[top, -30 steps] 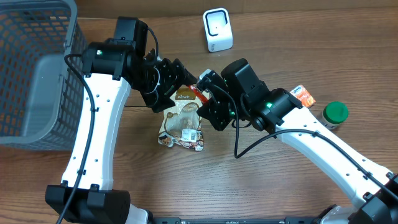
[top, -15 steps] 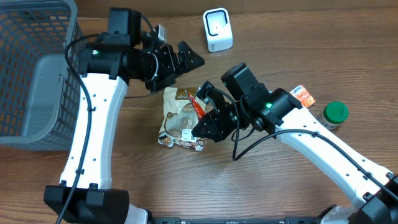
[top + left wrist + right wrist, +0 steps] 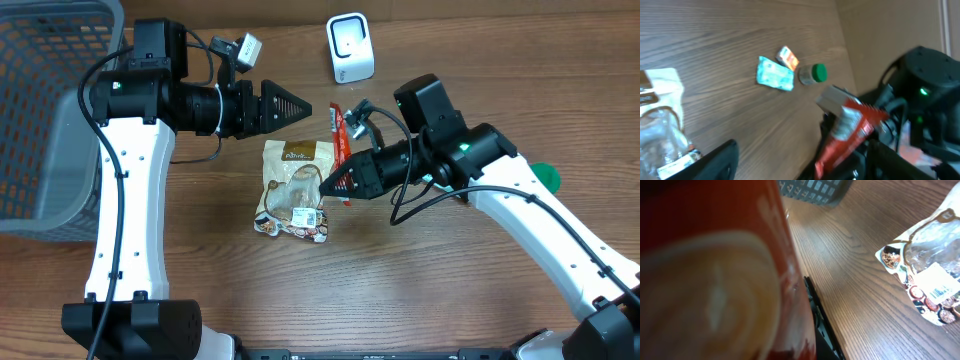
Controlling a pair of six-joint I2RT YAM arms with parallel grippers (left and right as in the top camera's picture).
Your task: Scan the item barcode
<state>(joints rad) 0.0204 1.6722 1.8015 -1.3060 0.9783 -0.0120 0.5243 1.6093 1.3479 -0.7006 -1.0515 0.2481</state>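
Now | right gripper (image 3: 340,182) clamped on red packet (image 3: 339,135) | left gripper (image 3: 292,103) jaws wide, empty | snack bag (image 3: 293,190) flat on table (image 3: 450,290)

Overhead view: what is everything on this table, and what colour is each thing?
basket: one, grey, left edge
scanner: one, white, far side
snack bag: one, tan and clear, flat mid-table
red packet: one, red, held up beside the snack bag
bottle: one, green cap, right side
teal packet: one, beside the bottle
orange packet: one, touching the teal packet
table: one, brown wood
left gripper: black, open, empty
right gripper: black, shut on the red packet
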